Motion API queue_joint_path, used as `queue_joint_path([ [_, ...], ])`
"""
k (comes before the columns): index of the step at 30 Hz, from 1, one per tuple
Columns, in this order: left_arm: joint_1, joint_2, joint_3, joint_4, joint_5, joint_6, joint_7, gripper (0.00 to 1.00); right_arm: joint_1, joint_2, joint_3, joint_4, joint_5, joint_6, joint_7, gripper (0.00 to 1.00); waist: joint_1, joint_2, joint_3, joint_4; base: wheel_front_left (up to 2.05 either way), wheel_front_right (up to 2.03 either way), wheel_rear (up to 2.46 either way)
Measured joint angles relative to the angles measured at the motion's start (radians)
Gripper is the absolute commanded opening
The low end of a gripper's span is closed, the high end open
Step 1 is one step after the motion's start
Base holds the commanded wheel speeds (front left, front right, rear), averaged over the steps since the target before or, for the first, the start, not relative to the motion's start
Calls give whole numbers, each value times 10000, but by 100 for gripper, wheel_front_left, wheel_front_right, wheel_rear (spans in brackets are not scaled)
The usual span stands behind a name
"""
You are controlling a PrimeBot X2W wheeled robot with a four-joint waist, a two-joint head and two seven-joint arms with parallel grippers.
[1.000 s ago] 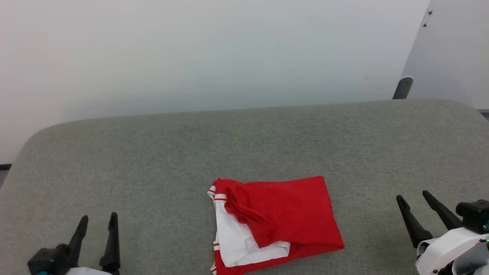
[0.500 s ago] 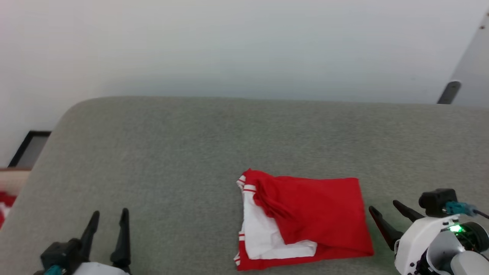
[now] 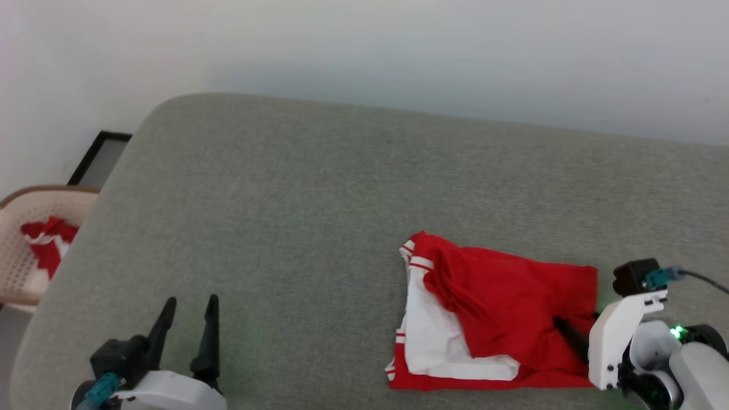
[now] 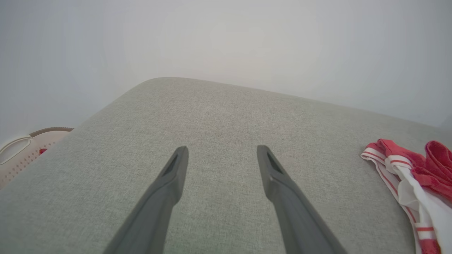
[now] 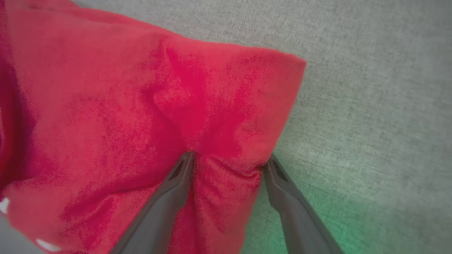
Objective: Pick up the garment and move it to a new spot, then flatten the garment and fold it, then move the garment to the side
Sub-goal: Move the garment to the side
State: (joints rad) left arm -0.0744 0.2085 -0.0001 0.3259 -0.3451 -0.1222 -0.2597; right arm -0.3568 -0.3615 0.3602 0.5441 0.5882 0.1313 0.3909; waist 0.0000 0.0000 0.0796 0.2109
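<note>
The garment (image 5: 123, 106) blurs in the right wrist view and runs off its left edge.

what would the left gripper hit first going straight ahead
Nothing close: the left gripper points over the grey padded surface, likely meeting its far part or the white wall; depth unclear.

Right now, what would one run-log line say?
garment: folded on grey surface | right gripper: open, straddling garment's edge | left gripper: open, empty, apart from garment

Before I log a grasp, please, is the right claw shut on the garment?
No, the right claw stands open astride a ridge of the garment.
</note>
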Motion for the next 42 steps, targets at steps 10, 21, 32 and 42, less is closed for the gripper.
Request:
queue_joint_path([
  [10,-317,-155,-199,234,-17,-23,-8,100,-622,-261,495,-27,169,-4,796,0,0,0,415,476,0,0,0],
  [21,-1155,-33,-476,69,40,-65,-17,100,-935,-1452,744,-1043,151,4,953,0,0,0,613,-276,0,0,0],
  [32,-2387,552,-1452,-38,-2,-69,-36,100,-1990,-3078,1187,-1891,10,2,639,0,0,1,1061,-1649,0,0,0],
  [42,-3774,1057,-2512,59,-136,-82,-40,100,-3559,-4136,2155,-1216,176,2,-525,0,0,0,1815,-3089,0,0,0],
])
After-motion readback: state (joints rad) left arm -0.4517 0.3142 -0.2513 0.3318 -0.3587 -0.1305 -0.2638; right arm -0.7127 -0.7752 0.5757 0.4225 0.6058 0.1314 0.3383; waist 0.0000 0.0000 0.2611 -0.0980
